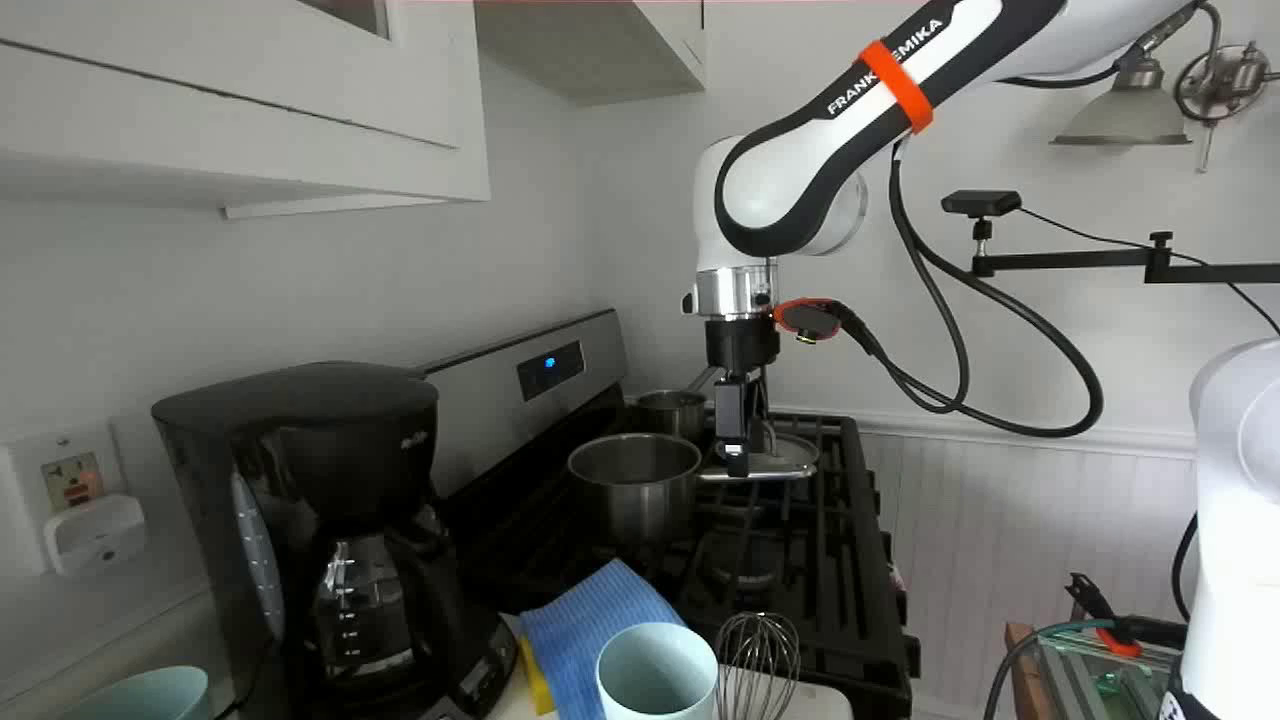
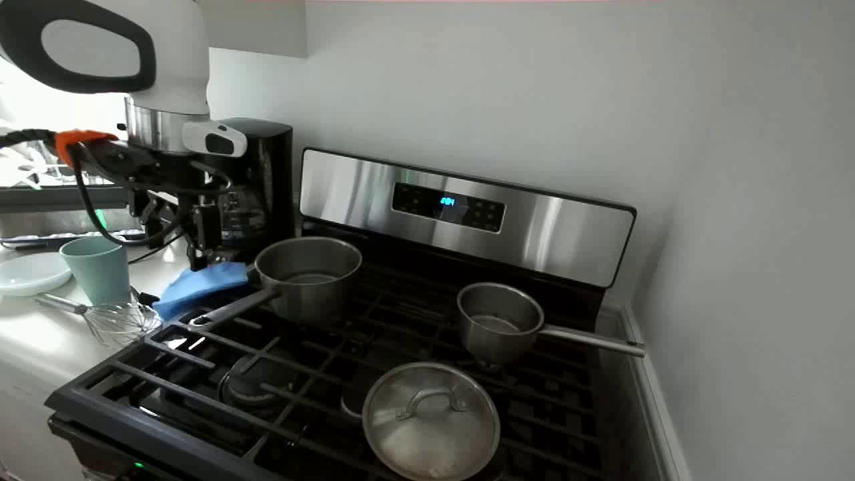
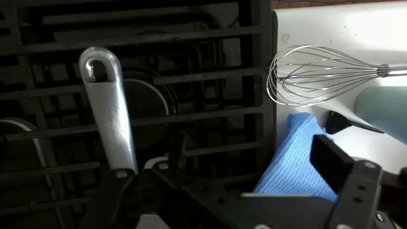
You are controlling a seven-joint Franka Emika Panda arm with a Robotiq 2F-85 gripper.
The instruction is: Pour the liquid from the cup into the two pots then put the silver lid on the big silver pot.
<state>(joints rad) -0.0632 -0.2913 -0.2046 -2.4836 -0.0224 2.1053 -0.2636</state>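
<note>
I'm holding my gripper (image 3: 249,151) spread wide and empty near the big silver pot (image 2: 314,304) — the silver lid (image 2: 434,431) is lying on the stove (image 2: 300,394).

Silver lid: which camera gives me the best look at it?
An exterior view shows the silver lid best: seen from above, unblocked, with its handle clear. In an exterior view where the gripper stands in front of it, it shows at a low slant, partly hidden. The wrist view does not show it.
</note>
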